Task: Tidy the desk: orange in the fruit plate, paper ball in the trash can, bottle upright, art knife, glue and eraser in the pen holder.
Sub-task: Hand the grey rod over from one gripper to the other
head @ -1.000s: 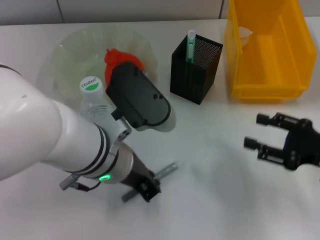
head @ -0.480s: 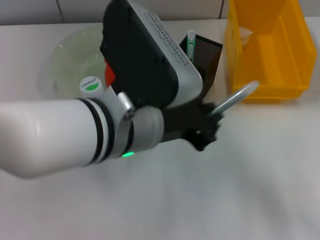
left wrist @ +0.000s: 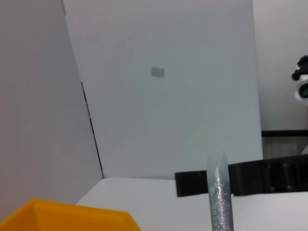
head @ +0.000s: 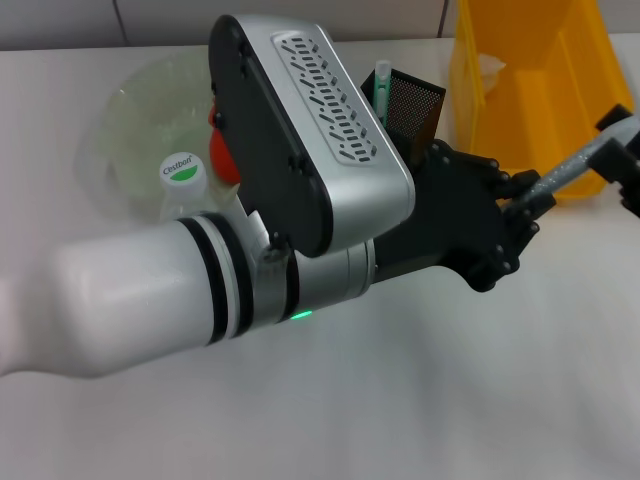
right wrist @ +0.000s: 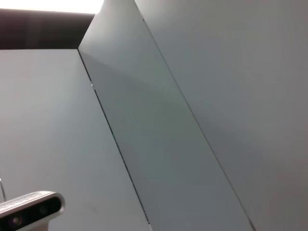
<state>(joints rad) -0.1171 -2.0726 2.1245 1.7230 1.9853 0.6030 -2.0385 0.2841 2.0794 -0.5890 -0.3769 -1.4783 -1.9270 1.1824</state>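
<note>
**Left arm.** It fills the head view, reaching across in front of the pen holder (head: 408,108). The left gripper (head: 510,222) is out to the right of the holder, in front of the trash can, and is clamped on the near end of the art knife.

**Trash can** (head: 530,180). It stands just right of the pen holder. A pale crumpled item lies inside against its left wall, probably the paper ball (head: 488,68).

**Fruit plate** (head: 130,110). It sits well to the left of the pen holder and is partly hidden by the arm.

**Bottle** (head: 184,178). It stands upright, cap uppermost, left of the pen holder at the near rim of the plate.

**Orange** (head: 222,152). Only a red-orange sliver shows behind the arm, on the plate side of the pen holder and apparently in the plate.

**Right gripper** (head: 630,195). It is at the edge of the view, beyond the trash can from the pen holder and close to the knife's far end. It is still open and does not yet have hold of the knife.

**Art knife** (head: 575,165). This grey bar is held off the table, slanting up and away from the pen holder across the front of the trash can. Its tip also shows in the left wrist view (left wrist: 219,197).

**Glue** (head: 381,85). A green-and-white stick stands in the pen holder.

**Eraser.** Not seen.

**Finding.** The step in hand is the art knife. It is carried past the pen holder towards the right arm, which suggests a handover. The next move calls for a firm grip by the receiving side before the left lets go, then a blade-down drop into the mesh cup beside the glue.
</note>
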